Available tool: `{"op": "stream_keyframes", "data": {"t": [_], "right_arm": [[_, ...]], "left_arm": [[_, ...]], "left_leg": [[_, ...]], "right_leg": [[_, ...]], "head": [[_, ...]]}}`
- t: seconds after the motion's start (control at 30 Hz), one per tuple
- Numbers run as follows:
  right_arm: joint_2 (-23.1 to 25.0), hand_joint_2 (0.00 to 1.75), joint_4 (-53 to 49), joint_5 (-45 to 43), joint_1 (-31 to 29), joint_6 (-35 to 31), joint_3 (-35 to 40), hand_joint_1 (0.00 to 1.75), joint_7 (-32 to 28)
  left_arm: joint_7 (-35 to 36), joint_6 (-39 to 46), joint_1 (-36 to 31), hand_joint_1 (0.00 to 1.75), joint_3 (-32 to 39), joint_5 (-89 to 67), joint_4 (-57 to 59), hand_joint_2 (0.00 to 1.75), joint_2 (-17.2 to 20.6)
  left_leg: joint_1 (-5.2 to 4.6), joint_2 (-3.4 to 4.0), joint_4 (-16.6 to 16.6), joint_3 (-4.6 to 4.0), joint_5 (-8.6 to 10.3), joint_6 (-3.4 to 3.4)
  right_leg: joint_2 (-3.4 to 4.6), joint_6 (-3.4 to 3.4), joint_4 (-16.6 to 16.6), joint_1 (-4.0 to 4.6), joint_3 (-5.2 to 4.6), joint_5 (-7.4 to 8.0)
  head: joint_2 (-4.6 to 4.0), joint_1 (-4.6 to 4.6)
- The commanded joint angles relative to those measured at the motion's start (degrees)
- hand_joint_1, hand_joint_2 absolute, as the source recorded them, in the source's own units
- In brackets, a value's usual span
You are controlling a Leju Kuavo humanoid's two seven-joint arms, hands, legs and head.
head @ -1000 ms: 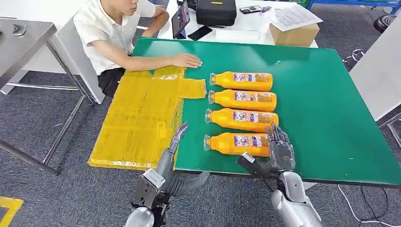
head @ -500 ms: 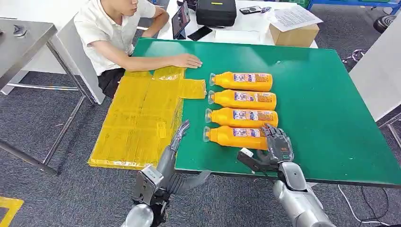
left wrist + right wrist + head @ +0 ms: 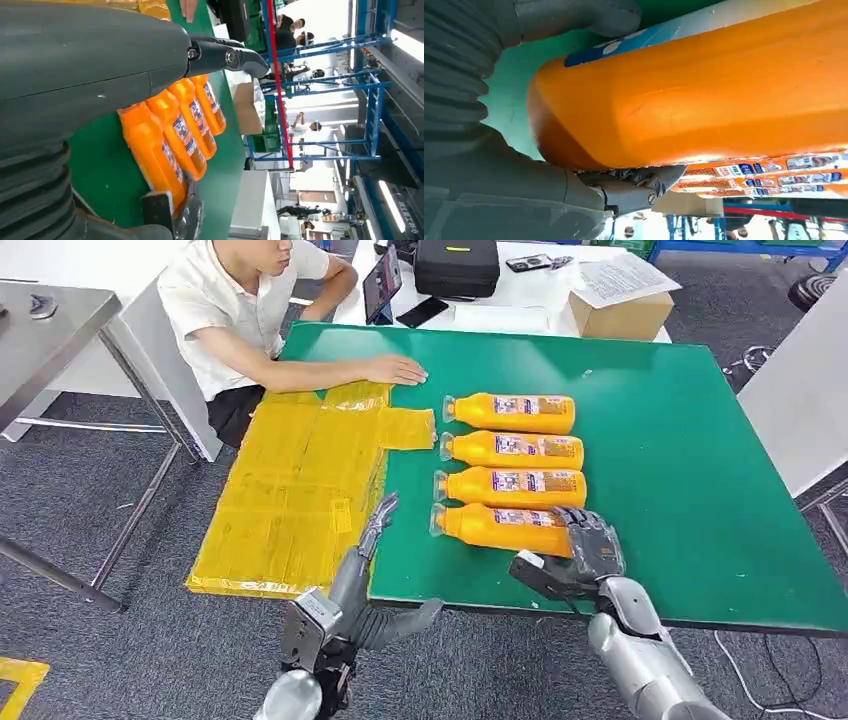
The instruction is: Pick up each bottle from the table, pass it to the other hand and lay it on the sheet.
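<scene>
Four orange bottles lie side by side on the green table, caps toward the yellow sheet. My right hand grips the base end of the nearest bottle, fingers over its top and thumb below. Up close in the right wrist view, this bottle sits between the thumb and the fingers. My left hand hovers at the table's near edge beside the sheet, fingers straight and holding nothing. The row of bottles lies below its fingers in the left wrist view.
A person sits at the far left corner, one hand resting on the table by the sheet's far end. A cardboard box and a black case stand on a white table behind. Bare green surface lies to the right of the bottles.
The nearest bottle has shifted away from the table's near edge, up against the neighbouring bottle, with my right hand closing around its base. My left hand has stayed in place.
</scene>
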Motion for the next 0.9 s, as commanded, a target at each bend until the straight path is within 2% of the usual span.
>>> {"op": "stream_keyframes", "data": {"t": [0.03, 0.17, 0.3, 0.43, 0.5, 0.6, 0.9], "right_arm": [[0.17, 1.75, -3.22, -1.74, 8.54, 1.35, 1.13, 1.75, -0.89], [3.51, 1.75, -14.79, -16.63, 15.28, 4.02, -3.19, 1.75, -10.52], [7.81, 1.75, -27.30, -26.61, 19.21, 3.68, -4.13, 1.75, -13.49], [11.01, 1.75, -34.03, -32.90, 20.83, -1.21, -5.10, 1.75, -13.32], [12.75, 1.75, -35.54, -36.34, 20.99, -2.78, -5.91, 1.75, -13.63], [13.38, 1.75, -35.65, -36.90, 20.79, -4.37, -5.52, 1.75, -13.76], [15.52, 1.75, -31.91, -39.10, 19.40, -7.25, -3.30, 1.75, -15.55]], "left_arm": [[-0.03, -0.21, -0.09, 0.00, -0.69, 0.33, -0.20, 1.75, 1.84], [0.68, 0.85, 1.19, 0.00, 0.19, 2.68, 1.24, 1.75, 0.85], [2.27, 4.09, 0.63, 0.00, 1.01, 10.47, 4.18, 1.75, 0.80], [3.12, 6.33, 1.92, 0.00, 1.36, 18.59, 4.97, 1.75, 0.76], [4.46, 6.53, 2.69, 0.00, 1.43, 23.16, 4.73, 1.75, 1.04], [5.17, 6.94, 2.82, 0.00, 0.79, 25.71, 4.63, 1.75, 1.70], [6.19, 6.91, 2.15, 0.00, -1.06, 30.55, 3.55, 1.75, 2.97]], "left_leg": [[0.13, -0.23, -0.11, 0.21, -0.05, -0.09], [0.12, -0.21, -0.11, 0.37, -0.15, -0.13], [0.10, -0.03, -0.06, 0.29, -0.18, -0.12], [0.08, 0.02, -0.08, 0.22, -0.21, -0.19], [0.06, 0.10, -0.06, 0.01, -0.21, -0.16], [0.04, 0.08, -0.07, -0.27, -0.13, -0.12], [0.01, 0.01, -0.08, -0.35, -0.17, -0.15]], "right_leg": [[-0.17, -0.13, -0.17, 0.12, 0.34, -0.06], [-0.14, -0.11, -0.15, 0.11, 0.42, -0.06], [0.03, -0.10, -0.08, 0.09, 0.38, -0.06], [0.09, -0.15, -0.01, 0.07, 0.25, -0.07], [0.17, -0.11, 0.03, 0.04, 0.03, -0.04], [0.12, -0.09, 0.06, 0.02, -0.20, -0.05], [0.08, -0.15, 0.04, -0.01, -0.23, -0.11]], "head": [[0.00, 0.00], [0.00, 0.00], [0.00, 0.00], [0.00, 0.00], [0.00, -0.02], [0.00, 0.00], [0.00, 0.00]]}}
